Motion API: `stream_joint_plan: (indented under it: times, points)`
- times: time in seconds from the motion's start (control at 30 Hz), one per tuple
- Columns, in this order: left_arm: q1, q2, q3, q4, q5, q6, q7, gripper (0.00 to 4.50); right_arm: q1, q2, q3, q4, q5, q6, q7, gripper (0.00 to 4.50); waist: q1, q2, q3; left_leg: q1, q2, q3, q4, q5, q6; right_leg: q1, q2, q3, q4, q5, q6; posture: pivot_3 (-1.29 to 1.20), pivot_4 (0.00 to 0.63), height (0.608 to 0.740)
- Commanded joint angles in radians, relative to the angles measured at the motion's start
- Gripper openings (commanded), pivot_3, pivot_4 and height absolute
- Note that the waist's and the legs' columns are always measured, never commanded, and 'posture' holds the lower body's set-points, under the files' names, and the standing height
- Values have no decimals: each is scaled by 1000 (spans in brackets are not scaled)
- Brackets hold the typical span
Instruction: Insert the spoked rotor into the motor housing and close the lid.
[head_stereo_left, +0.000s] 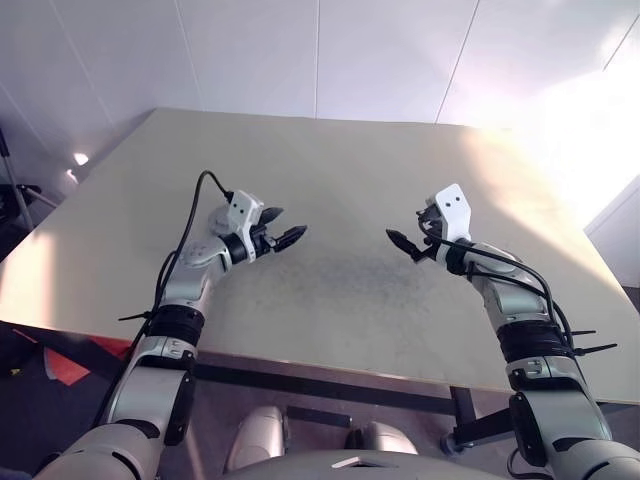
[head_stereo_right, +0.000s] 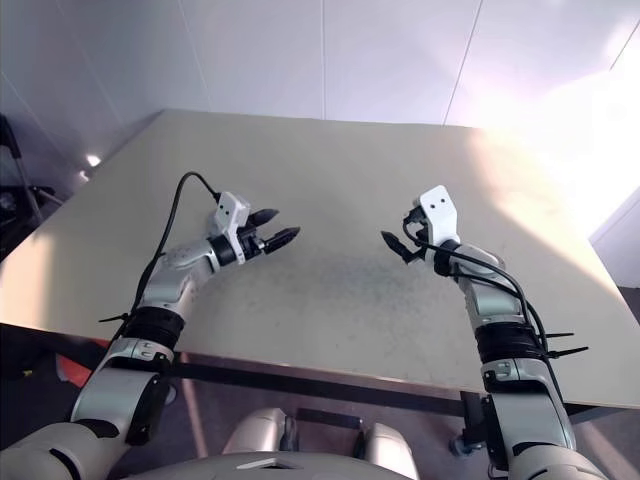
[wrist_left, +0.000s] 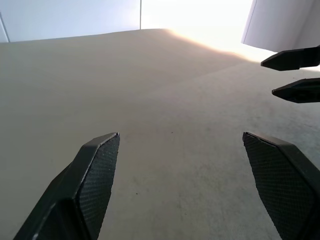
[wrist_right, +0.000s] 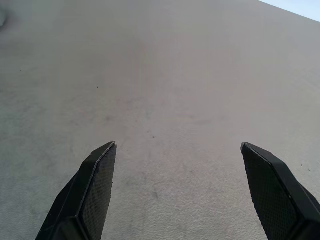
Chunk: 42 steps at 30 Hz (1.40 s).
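Note:
My left gripper (head_stereo_left: 285, 225) hovers open over the left middle of a beige table (head_stereo_left: 340, 150), pointing toward the right one. My right gripper (head_stereo_left: 408, 232) hovers open over the right middle, pointing back at it, with a hand's width of bare tabletop between them. In the left wrist view my own fingers (wrist_left: 95, 175) stand wide apart, and the right gripper's two black fingertips (wrist_left: 292, 59) show beyond them. In the right wrist view the fingers (wrist_right: 97, 185) are spread over plain table surface. Neither gripper holds anything. The spoked rotor, the motor housing and the lid are out of view.
White wall panels (head_stereo_left: 320, 50) rise behind the table's far edge. Strong light washes over the table's right corner (head_stereo_left: 570, 130). The near edge (head_stereo_left: 330, 365) runs just past my elbows. A red object (head_stereo_left: 65, 365) lies on the floor below the table's left side.

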Motion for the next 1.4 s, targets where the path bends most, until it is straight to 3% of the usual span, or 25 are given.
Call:
stream_joint_plan:
  times: [0.03, 1.4]
  points:
    - [-30, 1, 15, -17, -2, -25, -2, 4160, -13, -16, -16, -35, -2, -10, -4, 4500, 0, 0, 0, 0, 0, 0, 0, 0, 0, 0, 0, 0, 0, 0, 0, 0, 0, 740]
    - [-40, -4, 15, 4, 1, -37, 0, 4160, -2, -22, -17, -39, 1, -6, -14, 4500, 0, 0, 0, 0, 0, 0, 0, 0, 0, 0, 0, 0, 0, 0, 0, 0, 0, 740]
